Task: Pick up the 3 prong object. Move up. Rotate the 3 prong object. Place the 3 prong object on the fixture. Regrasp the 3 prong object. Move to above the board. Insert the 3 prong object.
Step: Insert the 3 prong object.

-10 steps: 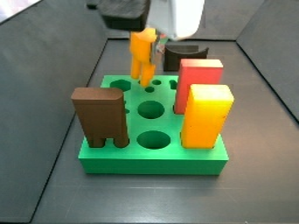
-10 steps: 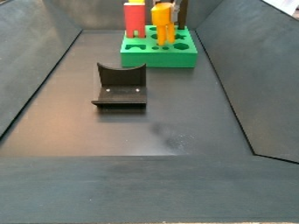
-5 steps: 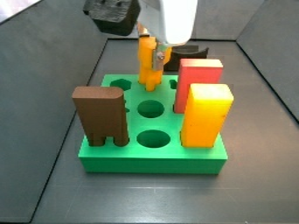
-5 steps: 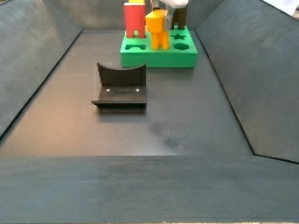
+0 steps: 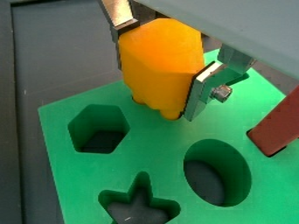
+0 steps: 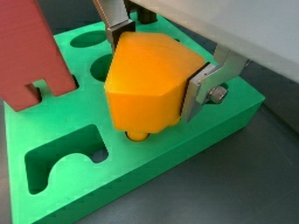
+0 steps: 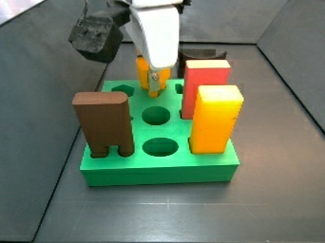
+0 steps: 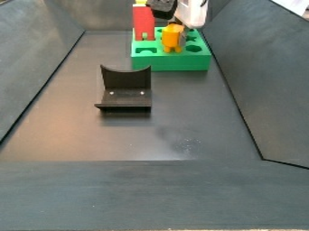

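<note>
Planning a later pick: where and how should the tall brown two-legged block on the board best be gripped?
Probably from above, fingers closing on the flat sides of the brown block near its top. It stands upright on the board, legs down. The gripper is shut on the 3 prong object.

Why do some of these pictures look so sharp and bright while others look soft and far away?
In both wrist views the 3 prong object fills part of the frame, evenly lit, clamped in the gripper over the board. In a side view the arm above is blurred and pale. In a side view the fixture is clear, while the distant board is small and soft.
</note>
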Controlling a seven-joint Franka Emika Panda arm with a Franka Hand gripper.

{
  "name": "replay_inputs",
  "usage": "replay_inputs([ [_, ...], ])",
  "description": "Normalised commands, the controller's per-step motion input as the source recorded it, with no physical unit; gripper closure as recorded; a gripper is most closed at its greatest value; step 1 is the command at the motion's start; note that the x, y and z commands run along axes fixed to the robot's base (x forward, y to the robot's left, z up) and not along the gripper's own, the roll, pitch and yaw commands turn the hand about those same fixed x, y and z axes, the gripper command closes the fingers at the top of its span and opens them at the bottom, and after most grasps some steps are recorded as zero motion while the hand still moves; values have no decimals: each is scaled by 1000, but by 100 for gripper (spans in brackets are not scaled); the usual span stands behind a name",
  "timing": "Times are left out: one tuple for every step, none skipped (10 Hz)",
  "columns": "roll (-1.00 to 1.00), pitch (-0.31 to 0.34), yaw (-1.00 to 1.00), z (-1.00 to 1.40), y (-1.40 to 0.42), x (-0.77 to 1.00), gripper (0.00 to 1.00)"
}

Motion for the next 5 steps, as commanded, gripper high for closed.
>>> replay_inputs([
  [300,113,-69,-163,-309,406,100],
  [163,73,-131,-129,-286,420,100],
  [210,154,-146,-189,-337,560,100],
  [0,67,-194,-206,0,383,100],
  [190,26,0,114,-123,0,100],
])
